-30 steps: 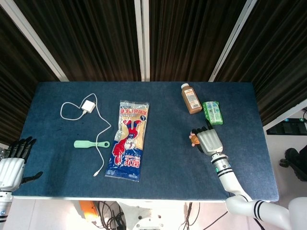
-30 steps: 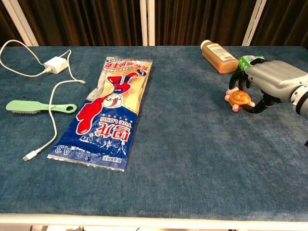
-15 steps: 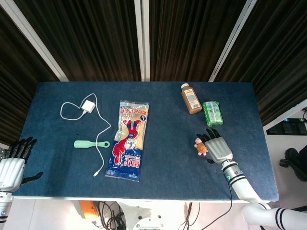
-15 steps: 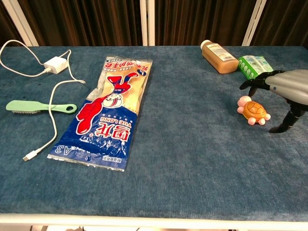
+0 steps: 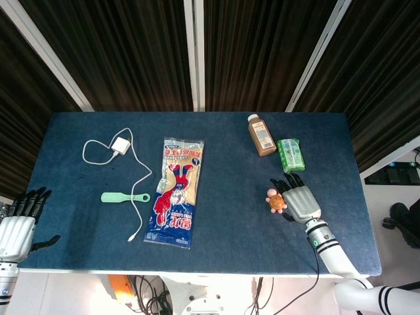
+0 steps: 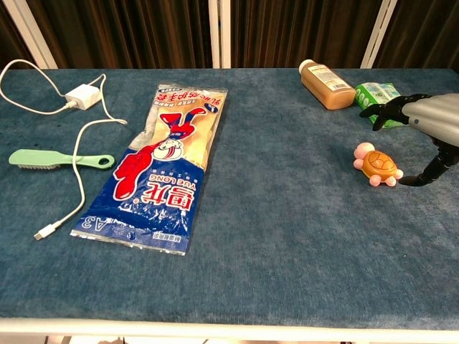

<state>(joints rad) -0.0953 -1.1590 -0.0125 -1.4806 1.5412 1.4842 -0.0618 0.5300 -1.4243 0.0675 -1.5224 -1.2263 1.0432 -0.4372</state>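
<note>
A: What has moved since a second ago?

B: The right hand (image 6: 423,132) was curled round the toy turtle (image 6: 376,165) and lifting it beside the brown bottle (image 6: 325,84). Now the turtle is lying on the blue table (image 6: 287,236), nearer the front edge than the bottle, and the hand is standing off it with its fingers spread, gripping nothing.

A: Is the hand touching the turtle at all?

B: In the chest view the thumb tip (image 6: 410,181) is sitting just beside the turtle's rear; whether it is touching, I cannot tell. The other fingers (image 6: 379,111) are arching above and behind the turtle, in front of the green packet (image 6: 373,93).

A: And relative to the turtle, where is everything else lying?

B: Seen from the head view, the turtle (image 5: 275,202) is resting just left of the right hand (image 5: 300,202). The bottle (image 5: 261,134) and the green packet (image 5: 290,154) are lying beyond it, toward the far edge. Well to its left the printed pack of rubber gloves is lying flat; further left still are the white charger with its cable (image 5: 121,146) and the green brush (image 5: 125,197).

A: The left hand?

B: It is hanging at the table's near left corner, well apart from the turtle, the left hand (image 5: 18,224) being open with fingers apart and holding nothing.
</note>
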